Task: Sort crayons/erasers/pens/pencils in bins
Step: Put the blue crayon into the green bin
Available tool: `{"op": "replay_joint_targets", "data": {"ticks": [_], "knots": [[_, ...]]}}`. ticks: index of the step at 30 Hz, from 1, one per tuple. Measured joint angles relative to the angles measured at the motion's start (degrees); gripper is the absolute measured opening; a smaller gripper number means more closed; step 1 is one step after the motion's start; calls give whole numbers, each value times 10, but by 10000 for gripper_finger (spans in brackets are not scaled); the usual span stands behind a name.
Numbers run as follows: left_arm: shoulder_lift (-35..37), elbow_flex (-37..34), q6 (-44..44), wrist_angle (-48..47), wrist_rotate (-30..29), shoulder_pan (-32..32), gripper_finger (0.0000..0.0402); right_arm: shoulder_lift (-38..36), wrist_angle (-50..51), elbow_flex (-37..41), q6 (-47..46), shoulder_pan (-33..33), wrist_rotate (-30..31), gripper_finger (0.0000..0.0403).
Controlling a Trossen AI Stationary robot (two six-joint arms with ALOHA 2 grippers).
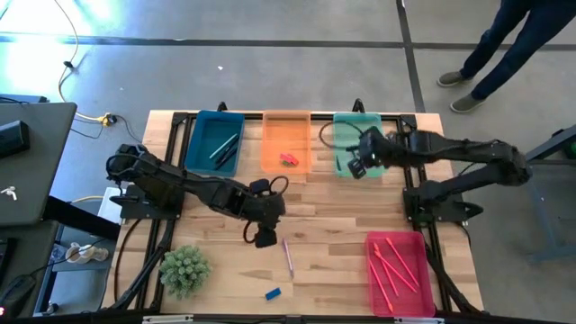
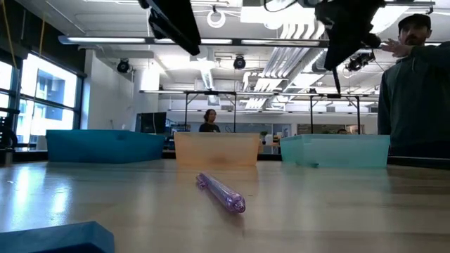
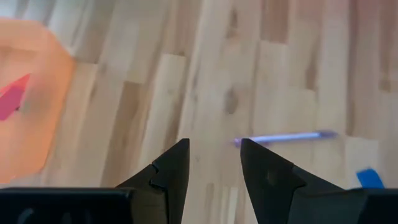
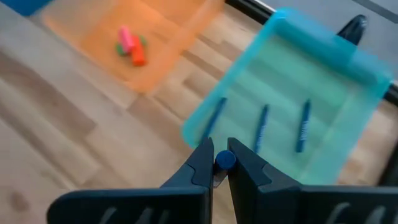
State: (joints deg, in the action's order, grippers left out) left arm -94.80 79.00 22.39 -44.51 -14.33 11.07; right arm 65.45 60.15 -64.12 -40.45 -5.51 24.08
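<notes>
My left gripper hangs open above bare wood, with a purple pen lying flat on the table just beyond it and a blue eraser nearer the front edge. My right gripper is shut on a blue stick and hovers at the near rim of the teal bin, which holds three blue sticks. The orange bin holds small erasers. The blue bin and the pink bin hold sticks too. My right gripper pinches a blue stick between its two fingers; only its round end shows between the fingertips, the rest hidden behind them. The fingers slant downward toward the teal bin. The stick is lifted clear of table and bin.
A green spiky ball plant sits at the front left. A person stands beyond the table's far right corner. Bare wood lies between the far bins and the pen.
</notes>
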Motion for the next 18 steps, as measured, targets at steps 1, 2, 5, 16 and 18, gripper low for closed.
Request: {"op": "replay_joint_targets", "data": {"ticks": [1,2,5,16,18], "knots": [[0,0,4,1,0,-5,131,0,0,0,25,-23,-11,12],[0,0,9,2,0,-10,131,0,-1,0,49,-45,-23,12],[0,0,35,14,0,-29,131,2,-10,0,124,-109,-70,12],[0,0,92,62,2,-80,131,52,-25,1,314,-284,-193,12],[0,0,99,73,2,-86,131,71,-29,1,332,-304,-205,12]]}}
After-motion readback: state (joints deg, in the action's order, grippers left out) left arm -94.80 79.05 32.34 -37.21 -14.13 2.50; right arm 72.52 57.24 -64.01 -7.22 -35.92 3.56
